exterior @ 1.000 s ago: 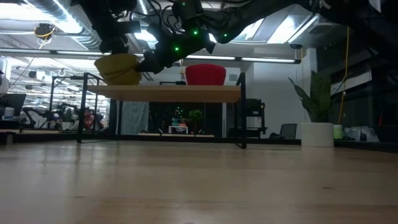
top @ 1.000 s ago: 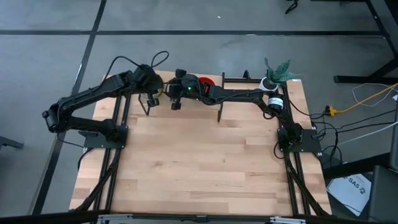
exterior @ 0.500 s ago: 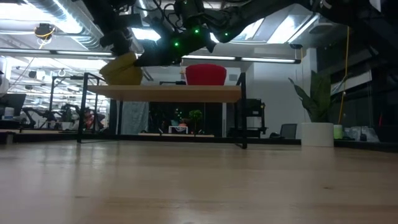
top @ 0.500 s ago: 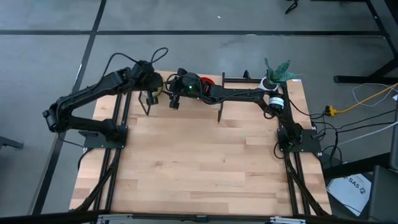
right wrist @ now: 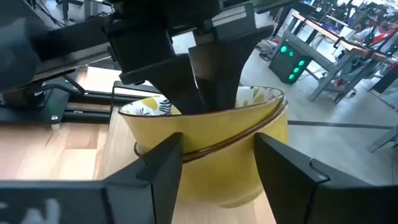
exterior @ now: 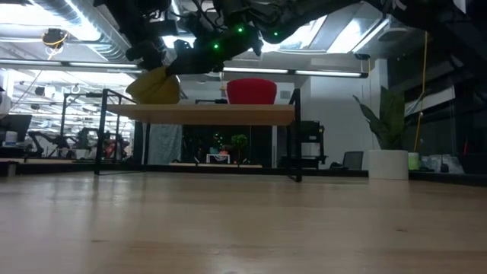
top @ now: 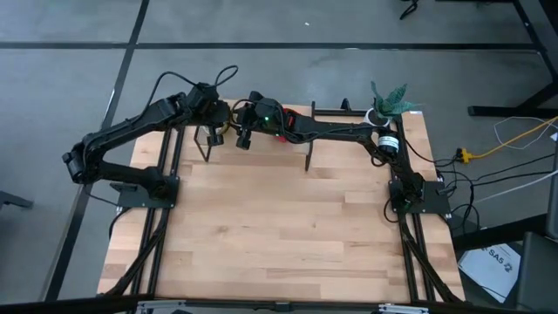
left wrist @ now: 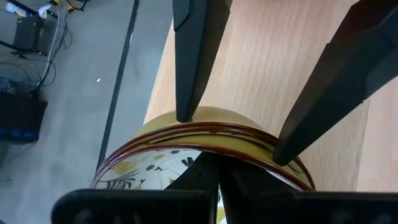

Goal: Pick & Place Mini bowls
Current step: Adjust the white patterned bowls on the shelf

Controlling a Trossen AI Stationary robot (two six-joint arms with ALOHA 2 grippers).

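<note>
A mini bowl (exterior: 156, 86), yellow outside with a floral pattern inside, is tilted over the left end of a raised wooden shelf (exterior: 205, 114). My left gripper (left wrist: 214, 180) comes down on it from above and is shut inside it. My right gripper (right wrist: 217, 168) is open, and its two fingers stand against the bowl's outer wall (right wrist: 273, 143) on the side away from the left gripper. I cannot tell whether they touch it. A red mini bowl (exterior: 251, 91) stands upright on the shelf to the right. A second yellow mini bowl is nested with the floral one. My left gripper has both shut fingers inside the floral mini bowl, coming from above with the fingers (right wrist: 208, 81) pointing down into the bowl. The near wall hides the fingertips. The bowl is tilted below the gripper, its low edge (exterior: 163, 102) at the shelf top.
The shelf stands on thin black legs (top: 309, 157) along the table's far edge. A white plant pot (top: 381, 115) sits at the far right corner. The wooden tabletop (top: 279, 218) stretches toward the near edge. The room behind holds desks and equipment.
The left gripper has moved a little toward the far edge, and the floral bowl has tipped from a slight tilt to a clear tilt, shifting slightly right along the shelf. The right gripper has risen and moved closer to the bowl.
</note>
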